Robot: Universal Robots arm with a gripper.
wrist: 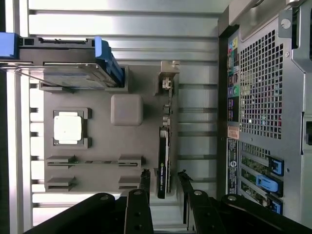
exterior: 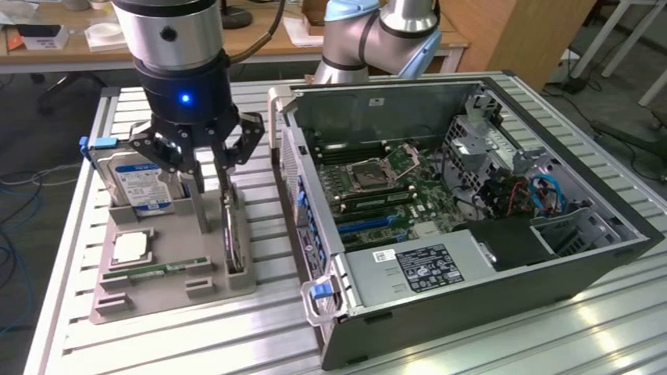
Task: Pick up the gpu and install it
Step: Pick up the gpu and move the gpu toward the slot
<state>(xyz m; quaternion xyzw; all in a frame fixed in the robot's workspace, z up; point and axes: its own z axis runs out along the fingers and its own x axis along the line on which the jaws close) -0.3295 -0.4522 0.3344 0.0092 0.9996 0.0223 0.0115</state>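
The fingers [wrist: 145,181] are spread apart, one on each side of the gpu [wrist: 164,146]. A narrow gap shows between each finger and the card, so the gripper [exterior: 215,216] straddles it and has hold of nothing. The gpu stands on its long edge in a slot of the grey tray [exterior: 156,293], along the side nearest the computer case [exterior: 448,301]. Read as a clock face in the exterior view, centred on the gripper, a hard drive [exterior: 140,183] with a blue-white label stands upright in the tray at nine o'clock. A square processor chip [exterior: 130,248] lies at eight and a green memory stick [exterior: 156,269] at seven. The case lies open at three o'clock, its motherboard [exterior: 386,187] exposed. Tray and case rest on a slatted metal table [exterior: 208,344].
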